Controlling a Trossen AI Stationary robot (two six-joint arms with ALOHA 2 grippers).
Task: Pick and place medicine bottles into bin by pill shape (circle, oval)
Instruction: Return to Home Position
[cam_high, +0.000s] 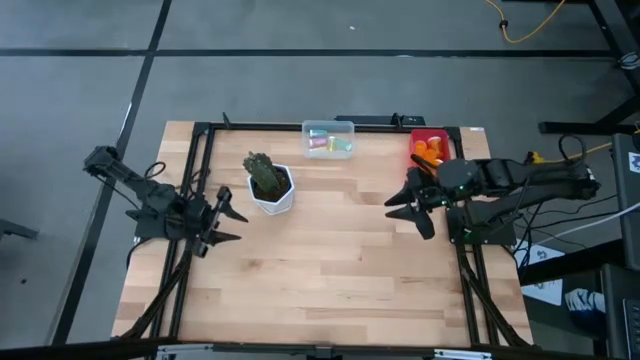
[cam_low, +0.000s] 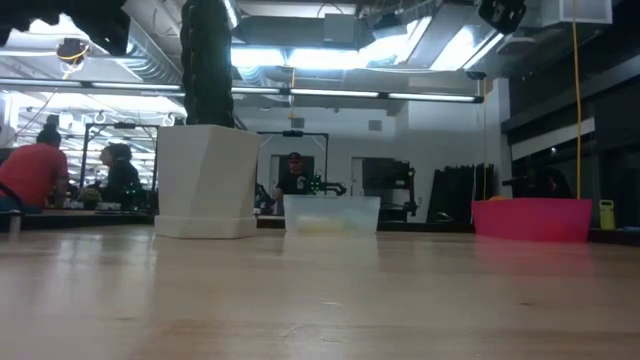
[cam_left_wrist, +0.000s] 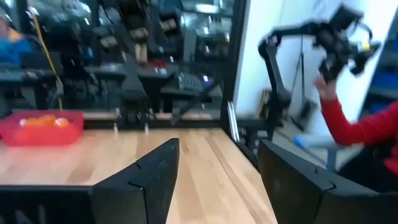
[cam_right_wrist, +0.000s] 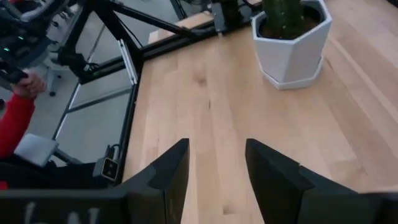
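The wooden table fills the middle of the overhead picture, and I can spot no bottle loose on its boards, so the sorting looks finished to me, with nothing left but parking the arms. The left gripper sits at the left-middle of that picture, over the table's left edge, its fingers spread wide and holding nothing. The right gripper sits at the right-middle, just below the red bin, its fingers parted a little less and also bare. The white hexagonal plant pot stands left of centre, out of everyone's way. The clear bin is at top centre against the far edge of the table, and the red bin is toward the upper right. The green and pink bottles lie in the clear bin. From above they seem to be on their sides with their long axes running roughly left to right across the picture, though they are too small for me to be sure which end has the cap. The orange bottles are heaped in the red bin, and I cannot tell which way they point.
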